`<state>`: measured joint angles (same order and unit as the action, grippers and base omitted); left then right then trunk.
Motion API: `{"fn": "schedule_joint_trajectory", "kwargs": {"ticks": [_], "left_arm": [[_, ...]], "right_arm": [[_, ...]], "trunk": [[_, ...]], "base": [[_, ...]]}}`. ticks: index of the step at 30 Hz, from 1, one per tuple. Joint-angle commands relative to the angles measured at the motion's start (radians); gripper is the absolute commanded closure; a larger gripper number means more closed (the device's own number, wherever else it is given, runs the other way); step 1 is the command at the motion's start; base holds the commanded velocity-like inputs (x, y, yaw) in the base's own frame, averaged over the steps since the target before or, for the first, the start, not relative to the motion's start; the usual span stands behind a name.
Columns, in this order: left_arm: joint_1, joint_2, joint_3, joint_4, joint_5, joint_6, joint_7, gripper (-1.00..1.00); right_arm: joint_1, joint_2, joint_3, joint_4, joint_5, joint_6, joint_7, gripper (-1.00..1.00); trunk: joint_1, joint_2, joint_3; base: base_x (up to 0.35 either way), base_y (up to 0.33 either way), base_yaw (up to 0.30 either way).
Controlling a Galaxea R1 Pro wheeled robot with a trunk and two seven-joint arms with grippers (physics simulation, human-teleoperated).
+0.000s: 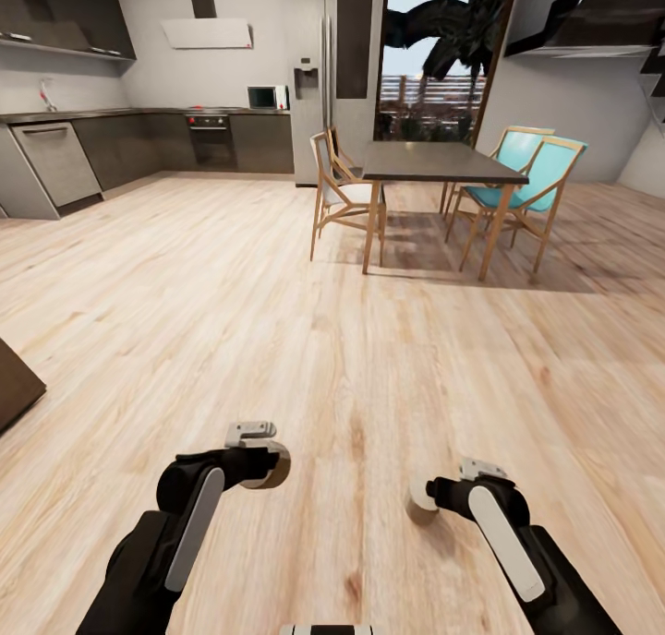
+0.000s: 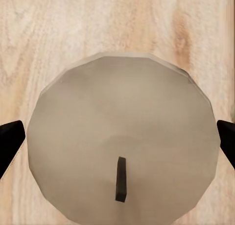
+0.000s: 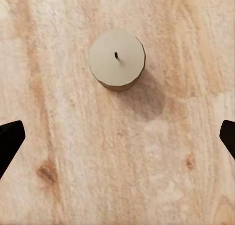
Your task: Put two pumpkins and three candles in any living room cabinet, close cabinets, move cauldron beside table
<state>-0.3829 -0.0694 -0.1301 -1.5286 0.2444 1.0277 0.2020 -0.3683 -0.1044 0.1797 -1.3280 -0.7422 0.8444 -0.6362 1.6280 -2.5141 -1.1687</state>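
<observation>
on my left, the left gripper (image 1: 261, 452) hung low over the wood floor (image 1: 332, 340) with a candle (image 1: 276, 470) at its tip. in the left wrist view that candle (image 2: 122, 132) sat wick-up between the jaws, its rim meeting both dark fingertips (image 2: 10, 145). the jaws were spread wide, and i could not tell whether they were pinching it or only bracketing it.

further back stood the dining table (image 1: 443, 162) with its chairs, the grey kitchen behind. no pumpkin was in sight.

on my right, the right gripper (image 1: 443, 495) was released and empty. the second candle (image 1: 422, 507) stood upright on the floor just beside it. the right wrist view put this candle (image 3: 116, 59) ahead of the jaws and on their line, with bare floor between the fingertips (image 3: 10, 141). so i judged the right arm nearer, needing to shift forward over it and then come down. the head view gave me neither fit.
</observation>
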Motion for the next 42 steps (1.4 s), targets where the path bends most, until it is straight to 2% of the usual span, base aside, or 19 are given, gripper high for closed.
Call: {"fn": "schedule_joint_trajectory", "kwargs": {"ticks": [1,18,29,40,42], "left_arm": [[-0.001,0.0,-0.001,-0.002,0.01,0.004,0.006,1.0],[-0.002,0.0,0.0,-0.019,0.01,0.008,0.004,1.0],[-0.001,0.0,0.0,-0.031,0.007,0.009,0.012,1.0],[-0.001,0.0,0.0,-0.035,0.007,0.008,0.013,1.0],[-0.001,0.0,0.0,-0.035,0.007,0.008,0.013,1.0]], "right_arm": [[-0.001,-0.001,0.003,0.002,-0.009,0.001,-0.01,-1.0],[-0.026,-0.002,0.004,0.028,-0.011,0.001,0.001,-1.0],[-0.029,0.0,0.018,0.076,-0.014,0.0,0.003,-1.0],[-0.029,0.0,0.042,0.078,-0.011,-0.003,0.005,-1.0],[-0.029,0.0,0.06,0.074,-0.011,-0.004,0.006,-1.0]], "trunk": [[0.0,0.0,-0.001],[0.0,0.0,-0.001],[0.0,0.0,-0.001],[0.005,-0.003,-0.043],[0.006,-0.003,-0.051]], "base": [[0.044,0.0,0.0],[0.245,0.0,0.0],[0.042,0.0,0.0],[0.0,0.0,0.0],[0.0,0.0,0.0]]}}
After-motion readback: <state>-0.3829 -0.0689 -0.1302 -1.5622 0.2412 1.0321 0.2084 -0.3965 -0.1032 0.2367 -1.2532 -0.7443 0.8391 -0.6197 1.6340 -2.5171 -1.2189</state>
